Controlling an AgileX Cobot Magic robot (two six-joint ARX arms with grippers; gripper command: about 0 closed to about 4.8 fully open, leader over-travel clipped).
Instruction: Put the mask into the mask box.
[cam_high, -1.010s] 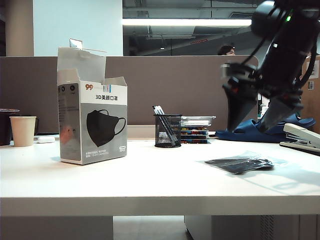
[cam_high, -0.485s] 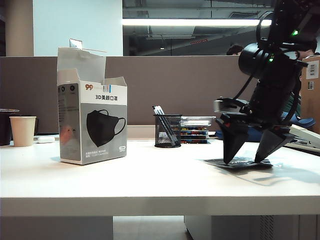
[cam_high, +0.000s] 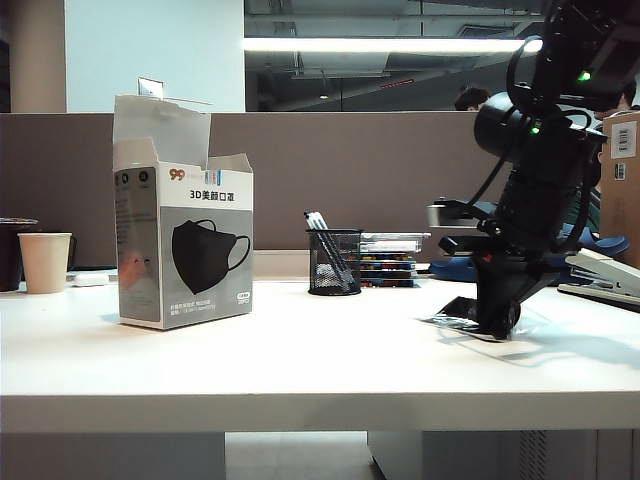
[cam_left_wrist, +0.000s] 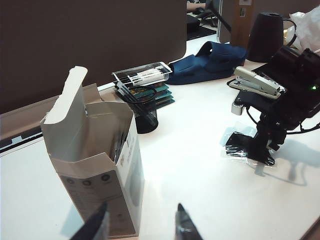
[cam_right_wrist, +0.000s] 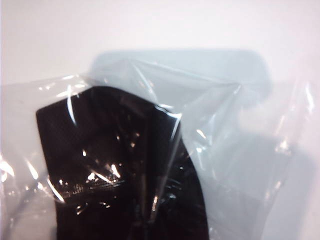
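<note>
Right gripper (cam_high: 497, 322), wide apart a second ago, now being pressed together on mask (cam_right_wrist: 125, 170) at table (cam_high: 300, 370); lift toward mask box (cam_high: 185, 240) judged next. Left gripper (cam_left_wrist: 140, 225) being held part open off to the side of box.

The mask (cam_high: 462, 312), black in crinkled clear wrapper, lies pinched at the exterior view's lower right; the mask box (cam_high: 185, 240) stands upright at left, flaps open.

White table (cam_high: 300, 370) carries the mask box (cam_high: 185, 250), mask (cam_high: 455, 310), pen cup (cam_high: 335, 262), paper cup (cam_high: 45, 262), stapler (cam_high: 605, 275)
</note>
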